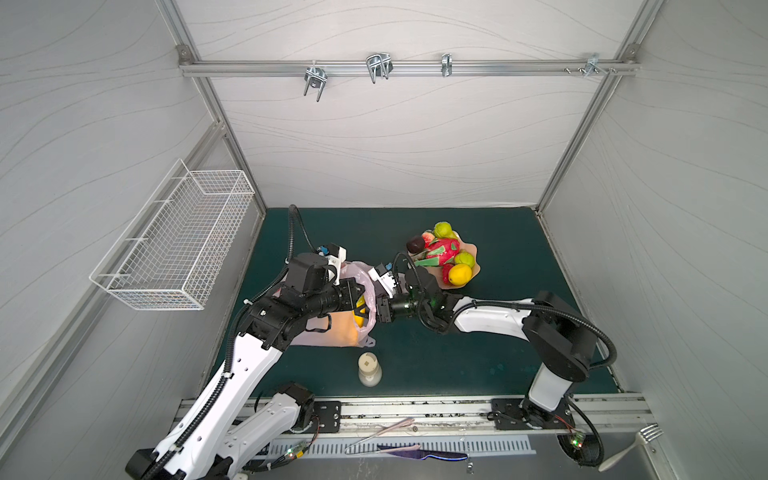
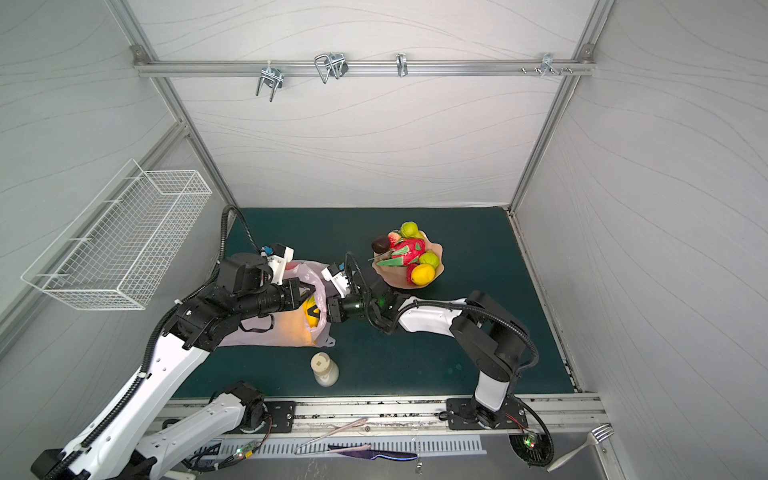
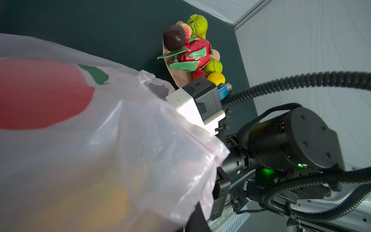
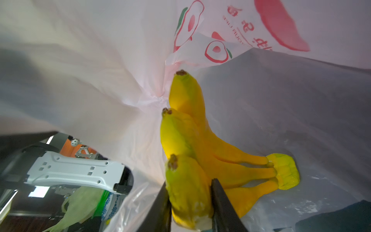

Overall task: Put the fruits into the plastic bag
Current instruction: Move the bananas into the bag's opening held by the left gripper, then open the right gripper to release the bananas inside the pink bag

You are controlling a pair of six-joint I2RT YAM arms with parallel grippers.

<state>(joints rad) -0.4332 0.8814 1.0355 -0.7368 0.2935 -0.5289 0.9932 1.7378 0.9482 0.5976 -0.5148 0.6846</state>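
Note:
The pink plastic bag point(image 1: 332, 332) point(image 2: 282, 332) lies on the left of the green mat with its mouth facing right. My left gripper point(image 1: 353, 293) point(image 3: 197, 217) is shut on the bag's upper rim and holds the mouth up. My right gripper point(image 1: 376, 311) point(image 4: 190, 186) reaches into the mouth, shut on one finger of a yellow banana bunch point(image 4: 186, 130) point(image 2: 309, 311) that it is carrying into the bag point(image 4: 100, 60). The other fruits are heaped on a peach dish point(image 1: 471, 253) point(image 3: 180, 78): lemon point(image 1: 460, 274), green pears point(image 1: 442, 228), dark plum point(image 1: 414, 244), red and green pieces.
A cream bottle point(image 1: 369, 368) stands just in front of the bag. A white wire basket point(image 1: 174, 241) hangs on the left wall. A fork point(image 1: 631, 446) and a knife point(image 1: 419, 451) lie on the front ledge behind the arm bases.

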